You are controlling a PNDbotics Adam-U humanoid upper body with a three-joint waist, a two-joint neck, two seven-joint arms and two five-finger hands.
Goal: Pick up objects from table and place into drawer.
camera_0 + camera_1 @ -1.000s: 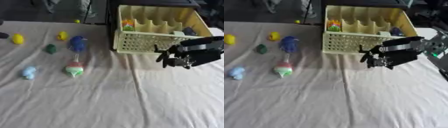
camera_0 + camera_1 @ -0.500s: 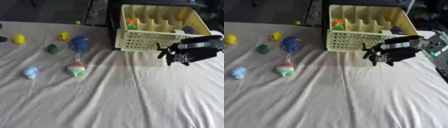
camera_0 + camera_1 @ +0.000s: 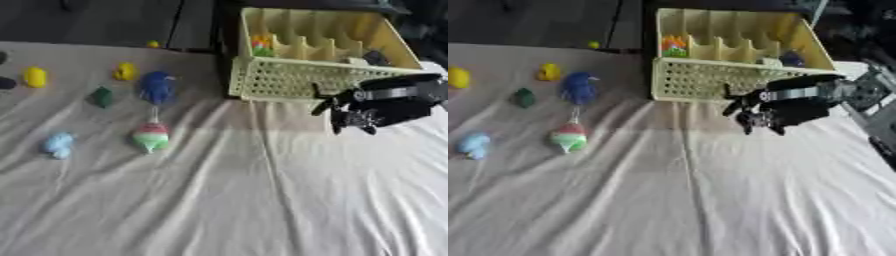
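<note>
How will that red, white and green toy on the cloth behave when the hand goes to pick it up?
The red, white and green toy looks rounded and tapers toward one end, so it may roll or pivot if nudged. It lies on a wrinkled white cloth, whose folds could damp rolling. It seems small beside the right hand, so probably light.

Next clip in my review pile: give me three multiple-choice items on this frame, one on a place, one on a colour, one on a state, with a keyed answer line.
1. Where does the pale yellow slotted plastic basket stand?
A. far right of the cloth
B. near left corner
C. on the floor

2. What colour is the small toy nearest the view's lower left?
A. red
B. light blue
C. black

3. What is the robot's right hand holding?
A. the basket
B. a yellow toy
C. nothing visible

Answers: 1 A, the basket sits far right. 2 B, that toy is light blue. 3 C, the right hand hangs before the basket, fingers spread downward.
</note>
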